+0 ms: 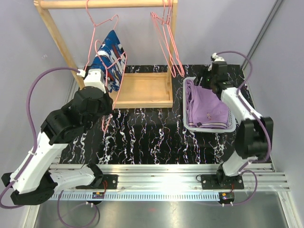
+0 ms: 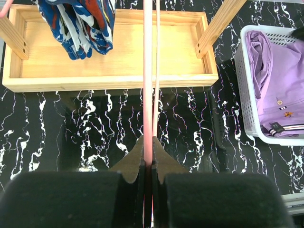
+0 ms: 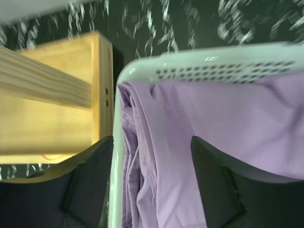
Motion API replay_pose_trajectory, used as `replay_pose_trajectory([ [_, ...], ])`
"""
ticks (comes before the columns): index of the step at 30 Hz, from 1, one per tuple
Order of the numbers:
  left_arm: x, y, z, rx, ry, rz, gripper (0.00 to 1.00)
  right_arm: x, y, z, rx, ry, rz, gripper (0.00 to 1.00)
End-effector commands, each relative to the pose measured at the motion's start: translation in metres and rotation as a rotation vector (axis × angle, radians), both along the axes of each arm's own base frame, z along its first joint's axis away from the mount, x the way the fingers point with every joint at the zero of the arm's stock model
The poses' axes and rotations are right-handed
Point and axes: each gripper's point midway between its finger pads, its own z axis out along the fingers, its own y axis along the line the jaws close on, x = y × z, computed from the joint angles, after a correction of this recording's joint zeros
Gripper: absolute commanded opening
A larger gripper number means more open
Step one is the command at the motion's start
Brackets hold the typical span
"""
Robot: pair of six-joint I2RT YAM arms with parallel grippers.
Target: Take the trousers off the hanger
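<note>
Just an illegible label (image 2: 276,127) on lilac trousers (image 2: 285,80)

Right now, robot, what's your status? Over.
Left tool shut on pink hanger. Right tool open above lilac trousers in basket. Blue trousers hanging, not yet off.

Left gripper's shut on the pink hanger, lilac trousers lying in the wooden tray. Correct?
Not quite. The left gripper is shut on the pink hanger, but the lilac trousers lie in the white basket, as the top external view shows.
</note>
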Motion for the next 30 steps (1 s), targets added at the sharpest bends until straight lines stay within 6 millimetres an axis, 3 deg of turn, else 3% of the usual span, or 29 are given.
replay_pose_trajectory([
  [1, -0.002, 0.008, 0.029, -0.043, -0.082, 0.008, 0.00, 0.018, 0.032, -0.049, 0.075, 0.077, 0.132, 0.71],
  [9, 0.002, 0.010, 0.032, -0.017, -0.097, 0.014, 0.00, 0.011, 0.013, -0.137, 0.034, 0.262, 0.009, 0.67],
  [12, 0.005, 0.009, 0.042, -0.008, -0.109, 0.017, 0.00, 0.007, 0.008, -0.180, -0.003, 0.373, -0.011, 0.67],
  [15, 0.009, 0.014, 0.054, 0.007, -0.128, 0.046, 0.00, 0.007, 0.000, -0.195, -0.041, 0.440, -0.056, 0.64],
  [17, 0.009, 0.016, 0.064, 0.005, -0.145, 0.055, 0.00, 0.008, -0.002, -0.187, -0.059, 0.424, -0.074, 0.65],
  [20, 0.015, 0.015, 0.075, 0.023, -0.162, 0.063, 0.00, 0.013, 0.000, -0.142, -0.039, 0.341, -0.068, 0.71],
  [21, 0.018, 0.014, 0.077, 0.037, -0.169, 0.063, 0.00, 0.013, 0.002, -0.111, -0.029, 0.278, -0.059, 0.76],
  [23, 0.027, 0.006, 0.080, 0.057, -0.175, 0.058, 0.00, 0.011, 0.000, -0.072, -0.022, 0.210, -0.064, 0.81],
  [24, 0.030, 0.003, 0.080, 0.063, -0.174, 0.054, 0.00, 0.006, -0.001, -0.034, -0.010, 0.133, -0.062, 0.83],
  [25, 0.035, -0.002, 0.078, 0.075, -0.168, 0.055, 0.00, 0.003, -0.002, -0.010, -0.009, 0.087, -0.063, 0.91],
  [26, 0.039, -0.005, 0.080, 0.073, -0.173, 0.054, 0.00, -0.006, -0.006, 0.007, -0.013, 0.069, -0.071, 0.97],
  [27, 0.041, -0.006, 0.081, 0.080, -0.179, 0.055, 0.00, -0.019, -0.010, 0.042, -0.008, 0.000, -0.081, 0.99],
  [29, 0.050, -0.012, 0.080, 0.095, -0.179, 0.068, 0.00, -0.038, -0.016, 0.069, -0.012, -0.043, -0.097, 0.99],
  [30, 0.053, -0.013, 0.081, 0.108, -0.184, 0.071, 0.00, -0.056, -0.019, 0.098, 0.004, -0.108, -0.098, 0.99],
])
